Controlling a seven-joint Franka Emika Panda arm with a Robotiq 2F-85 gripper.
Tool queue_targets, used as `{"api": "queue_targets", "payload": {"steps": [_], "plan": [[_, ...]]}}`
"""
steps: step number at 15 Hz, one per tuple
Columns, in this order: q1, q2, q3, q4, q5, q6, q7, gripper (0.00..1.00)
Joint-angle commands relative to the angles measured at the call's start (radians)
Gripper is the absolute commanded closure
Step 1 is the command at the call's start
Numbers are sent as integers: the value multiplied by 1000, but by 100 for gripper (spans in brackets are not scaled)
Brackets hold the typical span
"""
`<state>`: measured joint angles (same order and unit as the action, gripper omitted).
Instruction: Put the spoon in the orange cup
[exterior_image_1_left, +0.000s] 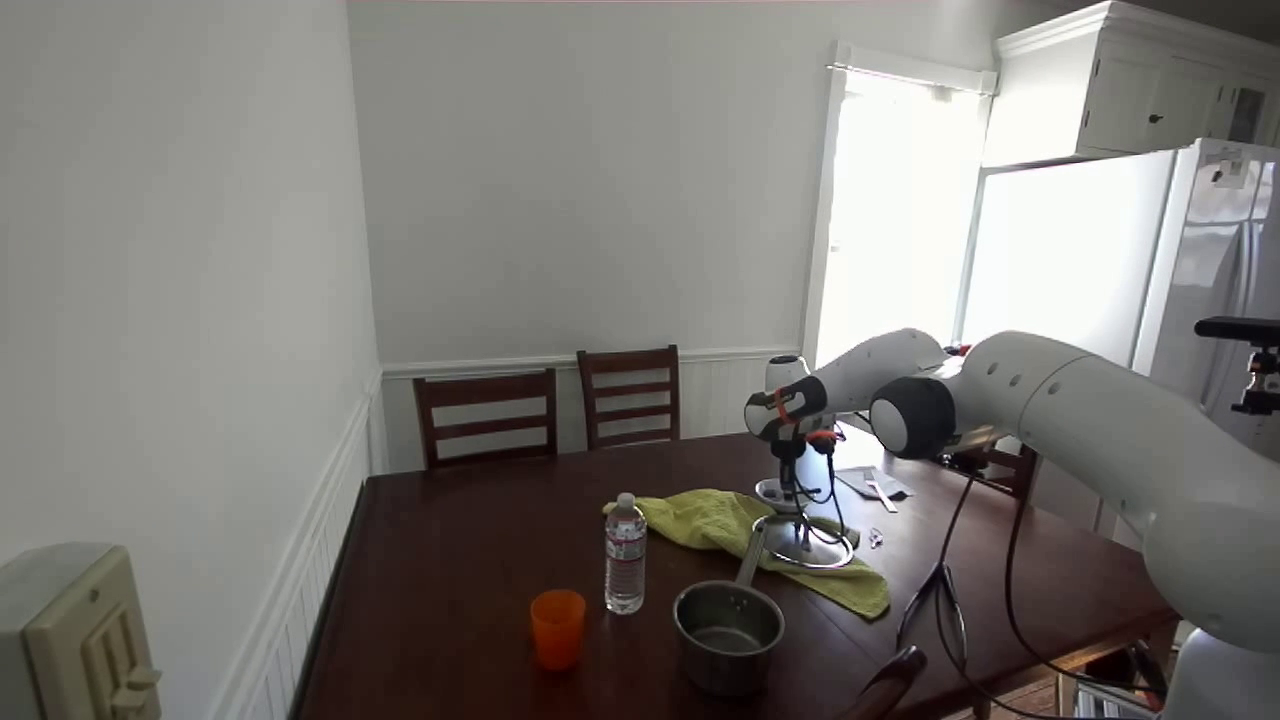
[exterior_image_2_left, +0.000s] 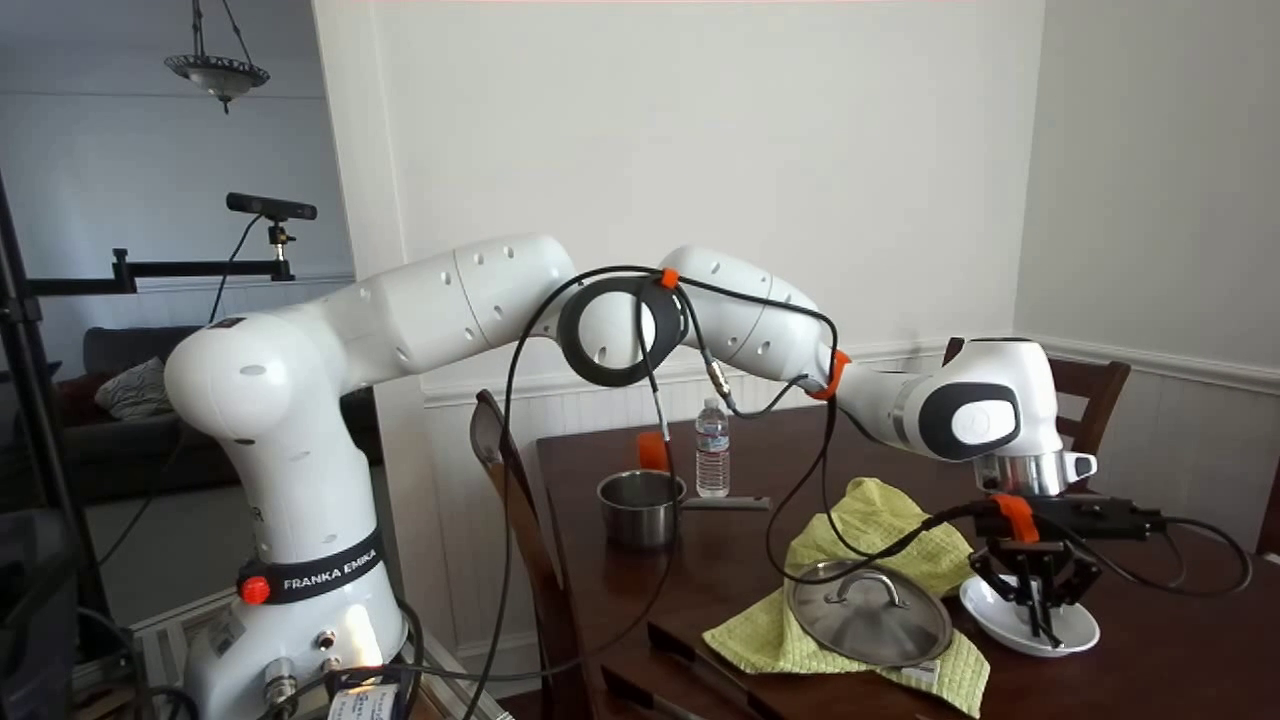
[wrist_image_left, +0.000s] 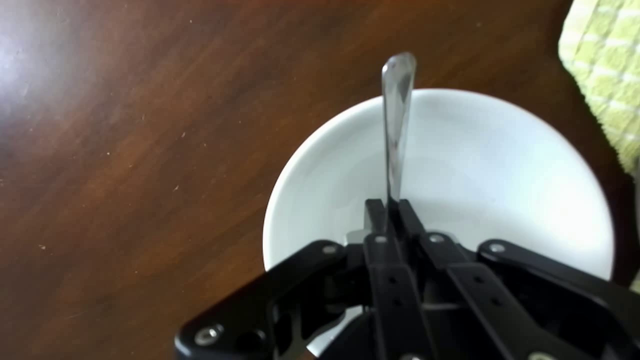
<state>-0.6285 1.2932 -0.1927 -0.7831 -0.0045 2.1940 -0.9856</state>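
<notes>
The spoon (wrist_image_left: 398, 95) is silver; in the wrist view its handle points up and away over the rim of a white bowl (wrist_image_left: 320, 140). My gripper (wrist_image_left: 391, 207) is shut on the spoon's handle, with its fingertips inside the bowl's outline. The spoon's other end is hidden behind the fingers. In an exterior view the gripper (exterior_image_2_left: 1042, 610) points down into the white bowl (exterior_image_2_left: 1082, 628). The bright-orange cup (exterior_image_1_left: 557, 632) stands upright on the table, far from the gripper. The cup (exterior_image_2_left: 652, 452) also shows partly behind the pot in an exterior view.
A water bottle (exterior_image_1_left: 625, 560) stands beside the cup. A metal pot (exterior_image_1_left: 728, 640) has its handle toward the bowl. A yellow-green towel (exterior_image_2_left: 870, 530) with a metal lid (exterior_image_2_left: 870, 622) on it lies between pot and bowl. A napkin (exterior_image_1_left: 870, 483) lies beyond the bowl.
</notes>
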Motion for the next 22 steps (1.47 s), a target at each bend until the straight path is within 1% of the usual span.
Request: {"api": "queue_targets", "payload": {"steps": [1, 2, 4, 7, 9, 12, 15, 17, 19, 20, 22], "plan": [[23, -78, -12, -98, -19, 25, -21, 98], [31, -98, -20, -118, -26, 34, -24, 98], [54, -168, -38, -202, -53, 73, -54, 98], [80, -266, -40, -314, -104, 110, -182, 98], [93, -333, -20, -387, -118, 101, -274, 98], [150, -429, -8, -503, -135, 84, -369, 98], [241, -537, -23, -624, -190, 53, -413, 98], [312, -609, -31, -707, -242, 27, -421, 98], [402, -656, -47, -762, -316, -19, -383, 98], [430, -680, -32, -785, -376, -45, -355, 98], [513, -760, -46, -866, -497, -73, -297, 98]]}}
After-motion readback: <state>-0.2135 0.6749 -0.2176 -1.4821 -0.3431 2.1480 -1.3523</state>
